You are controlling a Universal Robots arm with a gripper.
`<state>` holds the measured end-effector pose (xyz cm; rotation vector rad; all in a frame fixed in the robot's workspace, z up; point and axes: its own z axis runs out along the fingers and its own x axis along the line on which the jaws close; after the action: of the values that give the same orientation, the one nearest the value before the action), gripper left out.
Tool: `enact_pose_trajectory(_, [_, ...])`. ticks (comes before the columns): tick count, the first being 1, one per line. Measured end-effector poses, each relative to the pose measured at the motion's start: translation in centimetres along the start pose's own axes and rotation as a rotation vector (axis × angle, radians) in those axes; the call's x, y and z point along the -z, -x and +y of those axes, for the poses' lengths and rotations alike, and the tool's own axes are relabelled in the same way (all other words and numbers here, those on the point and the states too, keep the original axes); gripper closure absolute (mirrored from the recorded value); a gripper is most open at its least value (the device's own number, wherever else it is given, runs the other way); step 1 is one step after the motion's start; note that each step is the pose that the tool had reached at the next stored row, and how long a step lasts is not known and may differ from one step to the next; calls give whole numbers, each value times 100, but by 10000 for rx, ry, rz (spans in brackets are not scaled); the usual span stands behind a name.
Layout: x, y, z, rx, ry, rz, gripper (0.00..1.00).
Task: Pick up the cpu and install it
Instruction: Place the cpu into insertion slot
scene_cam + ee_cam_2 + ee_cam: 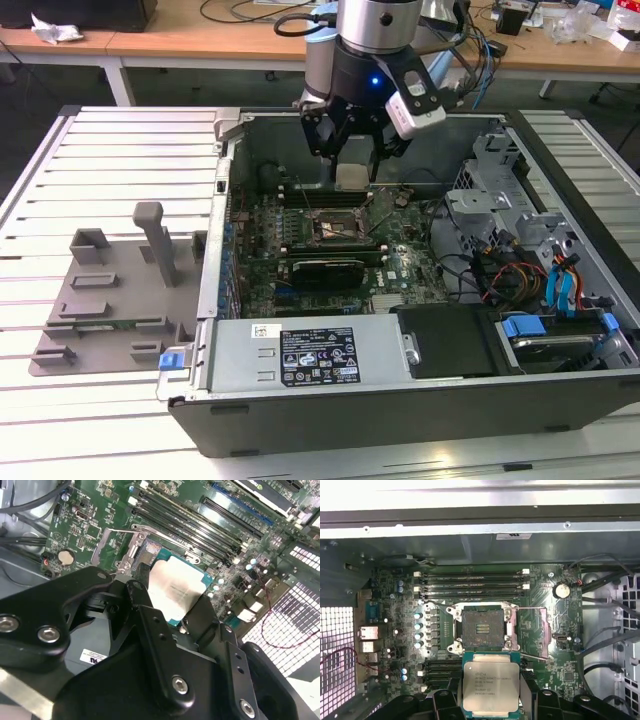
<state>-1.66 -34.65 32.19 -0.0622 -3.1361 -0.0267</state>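
While the gripper (353, 162) is clamped on the cpu (490, 685), it hangs above the motherboard (395, 630), just beside the open socket (482, 630). Judged step: transfer, not yet seated; seating calls for square alignment.

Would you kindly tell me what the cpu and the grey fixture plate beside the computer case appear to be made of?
The cpu: its top looks like pale brushed metal with a soft sheen, and its rim looks like green circuit-board laminate. The fixture plate: probably matte grey plastic, uniformly coloured with no glints, though painted metal cannot be excluded.
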Motion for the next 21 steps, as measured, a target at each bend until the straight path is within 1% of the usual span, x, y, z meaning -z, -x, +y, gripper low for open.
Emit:
enact_pose_trajectory(3, [0, 0, 0, -325, -8, -6, 45])
enact_pose_trajectory(4, [0, 0, 0, -476, -9, -8, 45])
enact_pose_trajectory(6, [-2, 0, 0, -922, -21, -17, 45])
enact_pose_trajectory(10, [-4, 0, 0, -1433, -51, -28, 45])
enact_pose_trajectory(15, [-7, 0, 0, -2571, -71, -46, 45])
enact_pose_trajectory(19, [-8, 0, 0, -3132, -77, -55, 45])
enact_pose_trajectory(21, [-10, 0, 0, -3676, -82, -63, 45])
